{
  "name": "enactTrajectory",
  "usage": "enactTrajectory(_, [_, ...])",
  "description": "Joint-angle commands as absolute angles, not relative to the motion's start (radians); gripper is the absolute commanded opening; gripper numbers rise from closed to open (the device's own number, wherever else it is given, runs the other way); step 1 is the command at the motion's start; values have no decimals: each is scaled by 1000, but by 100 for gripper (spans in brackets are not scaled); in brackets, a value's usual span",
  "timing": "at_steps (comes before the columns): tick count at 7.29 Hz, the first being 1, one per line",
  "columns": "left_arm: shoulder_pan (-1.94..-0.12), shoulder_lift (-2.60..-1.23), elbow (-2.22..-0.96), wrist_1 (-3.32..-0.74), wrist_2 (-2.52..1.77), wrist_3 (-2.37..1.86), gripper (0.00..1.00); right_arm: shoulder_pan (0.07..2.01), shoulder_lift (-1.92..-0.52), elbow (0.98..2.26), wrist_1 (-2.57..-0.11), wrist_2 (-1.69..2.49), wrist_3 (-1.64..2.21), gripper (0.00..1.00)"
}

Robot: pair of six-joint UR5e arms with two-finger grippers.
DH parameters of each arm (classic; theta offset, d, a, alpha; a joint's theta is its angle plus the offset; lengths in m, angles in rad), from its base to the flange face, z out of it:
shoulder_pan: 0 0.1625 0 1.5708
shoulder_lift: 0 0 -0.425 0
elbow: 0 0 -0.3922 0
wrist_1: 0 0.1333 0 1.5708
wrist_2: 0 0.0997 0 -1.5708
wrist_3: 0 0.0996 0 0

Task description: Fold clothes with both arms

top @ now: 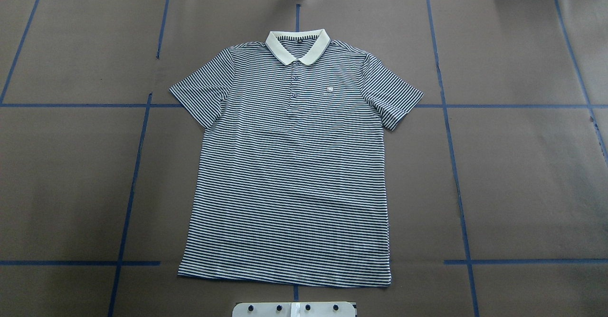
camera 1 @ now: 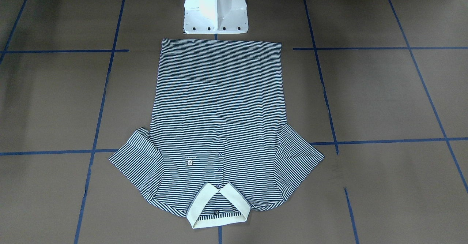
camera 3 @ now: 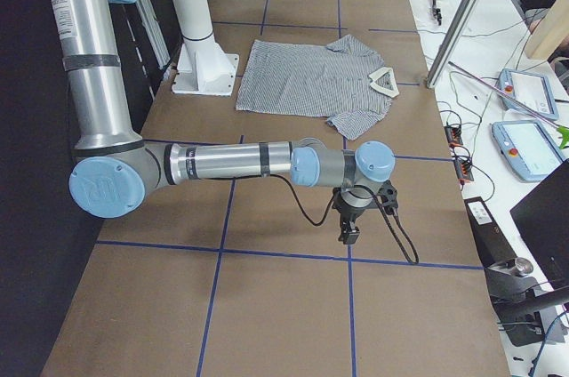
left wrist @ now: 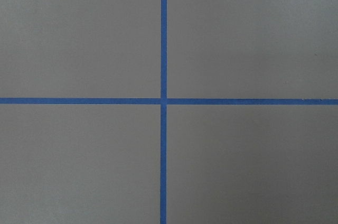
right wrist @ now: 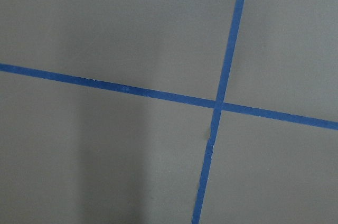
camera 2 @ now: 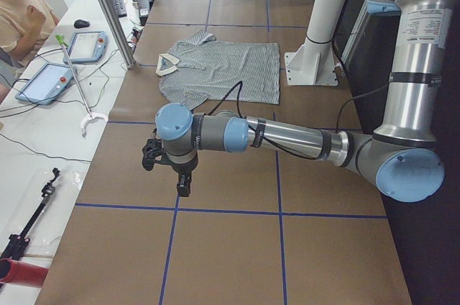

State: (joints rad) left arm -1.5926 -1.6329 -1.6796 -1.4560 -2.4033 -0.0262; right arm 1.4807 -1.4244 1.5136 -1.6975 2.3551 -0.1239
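Observation:
The striped polo shirt [top: 289,174] lies flat and spread out, face up, in the middle of the table, collar [top: 298,46] at the far side and hem near the robot's base. It also shows in the front-facing view [camera 1: 219,119]. Both sleeves lie spread to the sides. My left gripper [camera 2: 183,184] hangs over bare table far to the left of the shirt. My right gripper [camera 3: 348,230] hangs over bare table far to the right. I cannot tell whether either is open or shut. Neither shows in the overhead, front-facing or wrist views.
The white pedestal base [camera 1: 215,13] stands just behind the hem. Blue tape lines [left wrist: 163,100] cross the brown table cover. Beyond the table's far edge is a white bench with teach pendants [camera 2: 43,82], cables and a seated operator [camera 2: 21,10].

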Motion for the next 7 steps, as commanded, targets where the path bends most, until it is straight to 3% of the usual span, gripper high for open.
enactTrajectory(1, [-1568,-1635,-1687,-1460,-2402,-25,100,1480,-1422,1516,-1698,2365,-121,100])
enactTrajectory(3, [-1514,-1637,-1707,-1482,-2402,-29,100,1479,-1447,1523,-1649,2385,-110,100])
enactTrajectory(5, [-1447,-1643,-1709,-1492,-2402,-26,100,1406,-1427,1436,-1416,2407,-45,100])
enactTrajectory(7, [-1422,-1644,-1706,-1560,-2410,-28,100,1239,-1329,1390,-1166,2398,441,100])
